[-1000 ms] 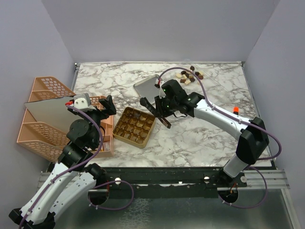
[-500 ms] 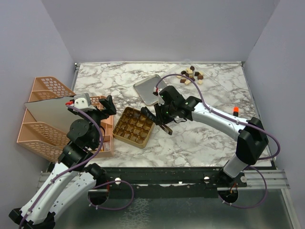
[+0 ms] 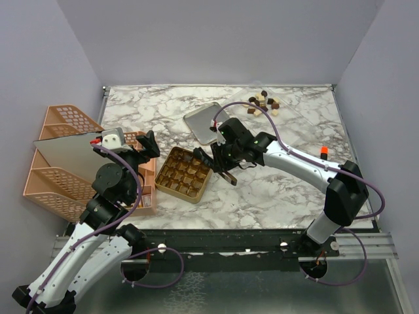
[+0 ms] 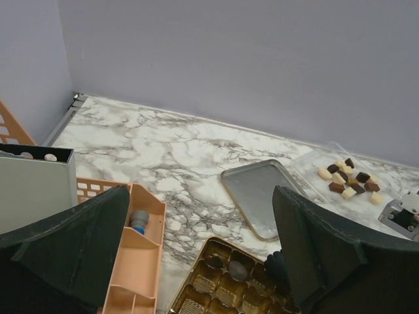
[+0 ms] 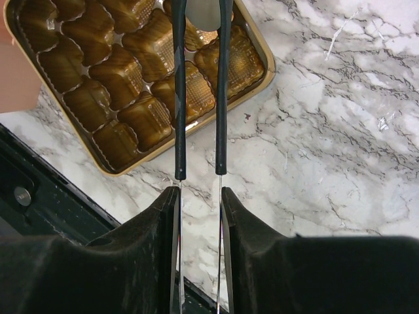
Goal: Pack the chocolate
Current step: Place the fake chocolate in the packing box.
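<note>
The right gripper (image 5: pixel 201 5), jaws narrow about a pair of tongs reaching over the golden tray (image 3: pixel 173 192), has the loose chocolate (image 3: pixel 263 102) beyond it to the far right, well apart from the wide-open left gripper (image 4: pixel 200 193).
</note>
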Robot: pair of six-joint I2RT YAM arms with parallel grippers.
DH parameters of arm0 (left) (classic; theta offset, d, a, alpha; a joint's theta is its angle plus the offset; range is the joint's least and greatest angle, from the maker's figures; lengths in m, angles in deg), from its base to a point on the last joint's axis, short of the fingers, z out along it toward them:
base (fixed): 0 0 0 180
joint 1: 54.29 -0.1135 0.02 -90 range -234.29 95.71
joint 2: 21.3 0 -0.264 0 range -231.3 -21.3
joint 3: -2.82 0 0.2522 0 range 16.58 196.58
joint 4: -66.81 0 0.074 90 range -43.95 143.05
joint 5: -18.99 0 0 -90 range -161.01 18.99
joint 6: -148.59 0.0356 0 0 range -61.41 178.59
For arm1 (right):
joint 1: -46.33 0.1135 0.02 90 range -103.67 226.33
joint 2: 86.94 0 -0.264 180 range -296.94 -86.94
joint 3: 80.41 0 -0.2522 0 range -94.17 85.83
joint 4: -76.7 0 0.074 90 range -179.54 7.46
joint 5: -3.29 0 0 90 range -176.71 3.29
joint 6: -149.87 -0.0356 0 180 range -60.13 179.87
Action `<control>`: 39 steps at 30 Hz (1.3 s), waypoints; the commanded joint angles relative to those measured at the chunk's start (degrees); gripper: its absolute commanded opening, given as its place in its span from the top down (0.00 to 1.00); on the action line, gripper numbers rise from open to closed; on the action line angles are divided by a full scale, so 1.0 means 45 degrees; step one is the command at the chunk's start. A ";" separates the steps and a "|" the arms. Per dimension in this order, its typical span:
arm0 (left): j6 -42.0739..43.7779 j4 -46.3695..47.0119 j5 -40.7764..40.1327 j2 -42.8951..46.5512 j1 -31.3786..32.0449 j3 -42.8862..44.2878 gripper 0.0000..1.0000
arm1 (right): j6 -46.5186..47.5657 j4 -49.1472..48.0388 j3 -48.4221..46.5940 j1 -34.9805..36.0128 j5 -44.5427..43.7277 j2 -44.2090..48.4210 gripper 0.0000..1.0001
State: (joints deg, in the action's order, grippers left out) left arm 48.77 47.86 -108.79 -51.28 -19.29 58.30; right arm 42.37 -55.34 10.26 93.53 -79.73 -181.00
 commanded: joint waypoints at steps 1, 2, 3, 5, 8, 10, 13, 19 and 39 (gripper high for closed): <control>0.0103 0.0244 0.0028 -0.0118 0.0034 -0.0093 0.01 | 0.0085 0.0242 -0.0218 0.0123 0.0202 -0.0024 0.67; 0.0107 0.0224 0.0033 -0.0111 0.0034 -0.0090 0.01 | 0.0066 0.0217 -0.0204 0.0134 0.0154 0.0015 0.67; 0.0098 0.0205 0.0026 -0.0084 0.0034 -0.0090 0.01 | 0.0046 0.0204 -0.0202 0.0136 0.0065 0.0062 0.67; 0.0093 0.0247 0.0025 -0.0013 0.0034 -0.0094 0.01 | 0.0021 0.0192 -0.0245 0.0126 -0.0101 0.0118 0.67; 0.0109 0.0277 0.0029 0.0056 0.0034 -0.0143 0.01 | -0.0017 0.0158 -0.0310 0.0135 -0.0174 0.0143 0.66; 0.0113 0.0284 0.0027 0.0039 0.0029 -0.0130 0.01 | -0.0052 0.0172 -0.0368 0.0136 -0.0124 0.0076 0.66; 0.0111 0.0256 0.0020 0.0069 0.0034 -0.0110 0.01 | -0.0113 0.0096 -0.0375 0.0136 -0.0019 0.0024 0.65; 0.0113 0.0271 -0.0013 0.0172 0.0034 -0.0129 0.01 | -0.0135 0.0102 -0.0423 0.0132 -0.0015 -0.0006 0.64; 0.0113 0.0245 -0.0030 0.0169 0.0034 -0.0129 0.01 | -0.0076 0.0484 -0.0723 0.0131 -0.0210 0.0148 0.65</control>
State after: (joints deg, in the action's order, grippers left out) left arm 48.79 47.86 -108.79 -51.04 -19.29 58.30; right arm 41.92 -54.67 8.38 93.64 -80.89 -181.00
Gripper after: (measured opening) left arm 0.990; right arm 0.359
